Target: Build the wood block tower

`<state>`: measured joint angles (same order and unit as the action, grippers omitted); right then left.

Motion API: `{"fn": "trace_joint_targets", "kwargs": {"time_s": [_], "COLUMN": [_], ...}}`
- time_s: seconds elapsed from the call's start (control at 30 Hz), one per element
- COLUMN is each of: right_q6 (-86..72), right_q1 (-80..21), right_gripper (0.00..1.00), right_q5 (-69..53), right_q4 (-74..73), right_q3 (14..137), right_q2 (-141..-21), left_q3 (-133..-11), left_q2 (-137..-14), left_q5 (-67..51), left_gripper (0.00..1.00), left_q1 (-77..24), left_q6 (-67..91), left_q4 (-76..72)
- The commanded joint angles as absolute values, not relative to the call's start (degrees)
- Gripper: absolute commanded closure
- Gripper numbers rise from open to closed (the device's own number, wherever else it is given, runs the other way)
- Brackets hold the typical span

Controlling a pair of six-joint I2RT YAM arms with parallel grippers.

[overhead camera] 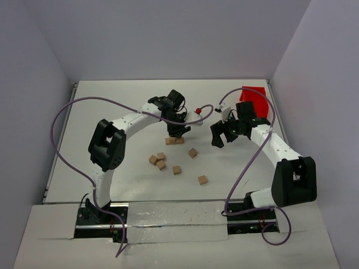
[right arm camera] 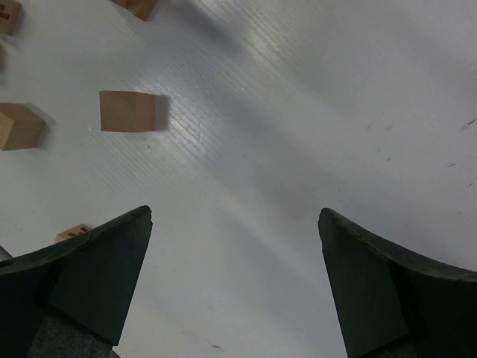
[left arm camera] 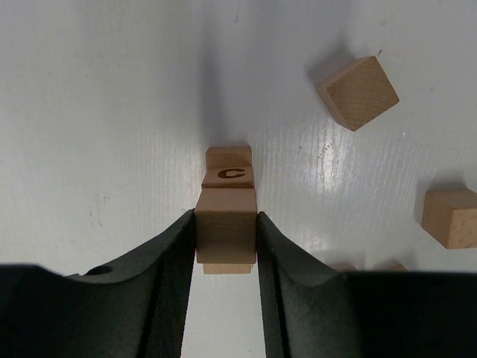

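Centrally, tower (overhead camera: pixel 175 140): a short, low row of tan cubes near the middle of the white table (overhead camera: pixel 140 185), one cube marked C on its face. Held block (left arm camera: pixel 226 231): a single cube directly above that row, pinched on both sides by the left gripper (left arm camera: pixel 226 215); whether it rests on the row cannot be told. Loose blocks (overhead camera: pixel 176 170): six, scattered nearer the arm bases, three of them clustered close at the left. Right gripper (right arm camera: pixel 235 216): fingers spread wide with nothing between them, hovering over bare table right of the tower. Red bin (overhead camera: pixel 255 101): far right corner.
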<state>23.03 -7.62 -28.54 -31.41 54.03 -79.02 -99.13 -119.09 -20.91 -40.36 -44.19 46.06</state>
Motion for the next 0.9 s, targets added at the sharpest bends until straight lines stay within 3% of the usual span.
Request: {"fn": "trace_joint_targets", "kwargs": {"time_s": [0.0, 0.4, 0.5, 0.63, 0.87], "right_q6": [23.2, 23.2, 23.2, 23.2, 23.2], "right_q1": [-7.2, -7.2, -7.2, -7.2, -7.2], "right_gripper": [0.00, 0.00, 0.00, 0.00, 0.00], "right_q5": [-29.5, -29.8, -29.8, -29.8, -29.7], "right_q4": [-31.9, -32.2, -32.2, -32.2, -32.3], "right_q3": [56.7, 56.9, 56.9, 56.9, 57.0], "right_q2": [-79.4, -79.6, -79.6, -79.7, -79.8], "left_q3": [-100.3, -100.5, -100.5, -100.0, -100.4], "left_q2": [-119.3, -118.9, -119.1, -119.0, -117.2], "left_q5": [-21.5, -21.3, -21.3, -21.0, -20.9], "left_gripper": [0.59, 0.57, 0.51, 0.35, 0.25], "left_q1": [-40.8, -40.9, -40.9, -40.9, -40.4], "left_q6": [-44.5, -44.2, -44.3, -44.3, -44.6], "left_q4": [45.2, 45.0, 45.2, 44.7, 44.5]}}
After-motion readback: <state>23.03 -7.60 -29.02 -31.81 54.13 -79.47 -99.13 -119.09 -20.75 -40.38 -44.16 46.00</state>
